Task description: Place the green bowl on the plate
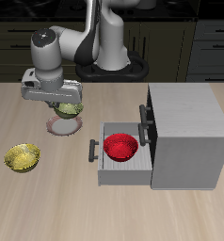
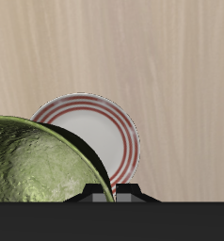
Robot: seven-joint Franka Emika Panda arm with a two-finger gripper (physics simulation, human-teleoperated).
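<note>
My gripper (image 1: 65, 104) is shut on the green bowl (image 1: 67, 110) and holds it just above the plate (image 1: 61, 125), which lies on the table in front of the robot's base. In the wrist view the olive, patterned bowl (image 2: 39, 165) hangs close under the gripper and covers part of the plate (image 2: 97, 132), whose pinkish-striped rim and pale centre show beyond it. The bowl's outer side looks dark against the plate. The fingertips are visible at the bowl's rim.
A golden-yellow bowl (image 1: 23, 157) sits nearer the table's front edge. A grey cabinet (image 1: 184, 136) stands beside the plate, with its drawer (image 1: 119, 168) pulled out and a red bowl (image 1: 120, 146) inside.
</note>
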